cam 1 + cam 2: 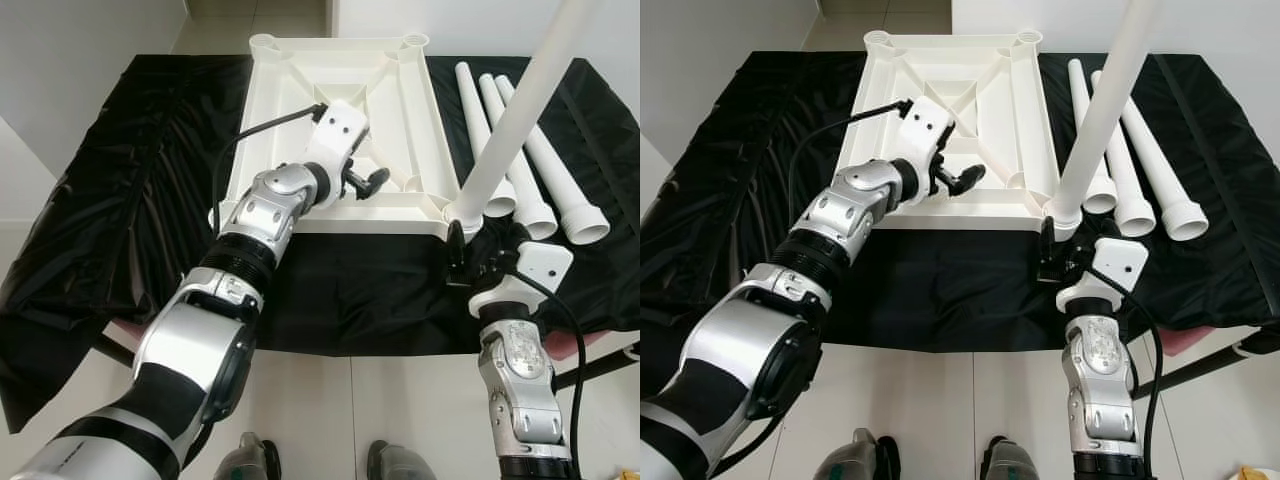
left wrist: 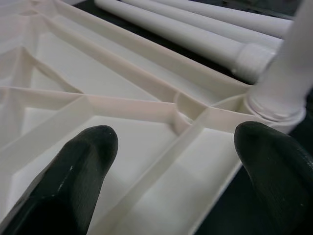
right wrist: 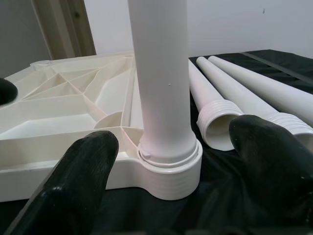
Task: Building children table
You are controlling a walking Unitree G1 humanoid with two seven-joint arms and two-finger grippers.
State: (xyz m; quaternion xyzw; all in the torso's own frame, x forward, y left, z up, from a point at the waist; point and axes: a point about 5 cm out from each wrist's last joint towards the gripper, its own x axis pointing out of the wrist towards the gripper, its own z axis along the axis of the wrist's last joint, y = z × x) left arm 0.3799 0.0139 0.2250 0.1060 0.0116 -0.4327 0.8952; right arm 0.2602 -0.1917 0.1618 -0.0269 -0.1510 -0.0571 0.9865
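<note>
A white plastic tabletop (image 1: 290,100) lies upside down on a black cloth (image 1: 140,200). One white leg (image 1: 515,110) stands upright in its near-right corner socket (image 3: 171,176). Three loose legs (image 1: 545,170) lie side by side on the cloth to the right. My left gripper (image 1: 372,184) hovers open over the tabletop's ribbed underside near its front edge, with nothing between its fingers (image 2: 73,181). My right gripper (image 1: 480,245) is open just in front of the standing leg's base, one finger (image 3: 73,181) on each side of it and apart from it.
The cloth drapes over a low table whose front edge runs just before my arms; a pink edge (image 1: 590,345) peeks out at the right. White tiled floor and my feet (image 1: 255,455) are below. Pale walls stand to the left and behind.
</note>
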